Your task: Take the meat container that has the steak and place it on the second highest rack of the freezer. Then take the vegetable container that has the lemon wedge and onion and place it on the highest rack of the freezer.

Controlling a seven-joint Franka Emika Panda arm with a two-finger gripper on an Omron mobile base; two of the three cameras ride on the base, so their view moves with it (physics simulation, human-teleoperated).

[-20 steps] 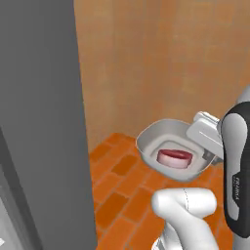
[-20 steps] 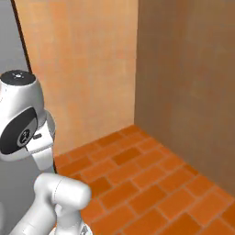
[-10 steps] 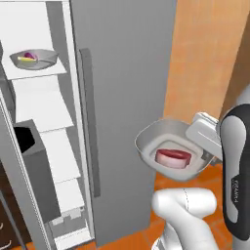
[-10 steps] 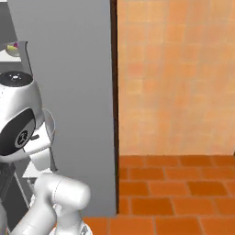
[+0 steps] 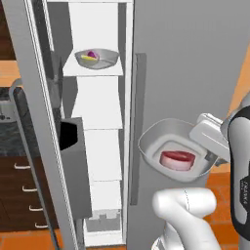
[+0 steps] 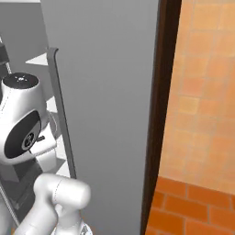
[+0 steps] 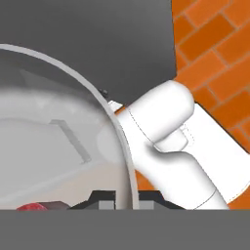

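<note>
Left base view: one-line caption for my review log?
End effector holds steak container before open freezer.

- No text, label, brand, number or sign can be read in any of the views, except the brand name FRANKA on the arm.
- The dark panel (image 5: 242,180) on the arm, at about 4 o'clock in the left base view, carries a small pale vertical marking, which reads FRANKA.

Orange brick wall (image 6: 202,92) right of dark drawers (image 5: 19,195).
</note>
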